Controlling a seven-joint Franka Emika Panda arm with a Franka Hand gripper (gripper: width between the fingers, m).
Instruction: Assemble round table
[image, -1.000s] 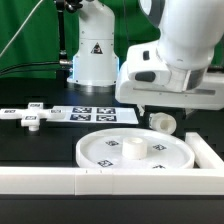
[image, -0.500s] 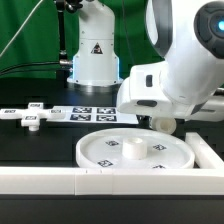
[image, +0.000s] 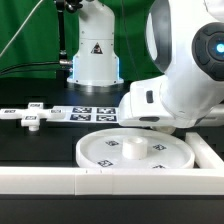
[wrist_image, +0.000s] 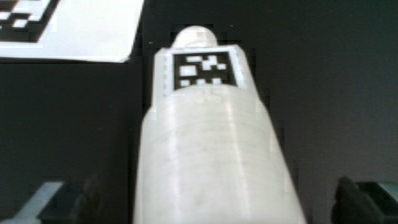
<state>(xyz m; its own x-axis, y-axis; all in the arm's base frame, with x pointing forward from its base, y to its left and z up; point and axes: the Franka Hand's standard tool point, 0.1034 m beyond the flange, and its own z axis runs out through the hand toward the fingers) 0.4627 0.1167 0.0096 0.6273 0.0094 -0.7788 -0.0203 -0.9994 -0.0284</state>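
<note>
Black table (image: 45, 150) fills the exterior view, with a green backdrop (image: 20, 50) behind. At the left of the frame the cross-shaped foot (image: 30, 118) lies flat. Just right of it sits the marker board (image: 95, 113). The round disc (image: 135, 150) rests at lower centre, behind a white rail (image: 40, 181). The arm (image: 185, 80) fills the right. In the wrist view the fingers (wrist_image: 43, 198) stand spread wide, either side of the leg (wrist_image: 205, 130) and clear of it.
</note>
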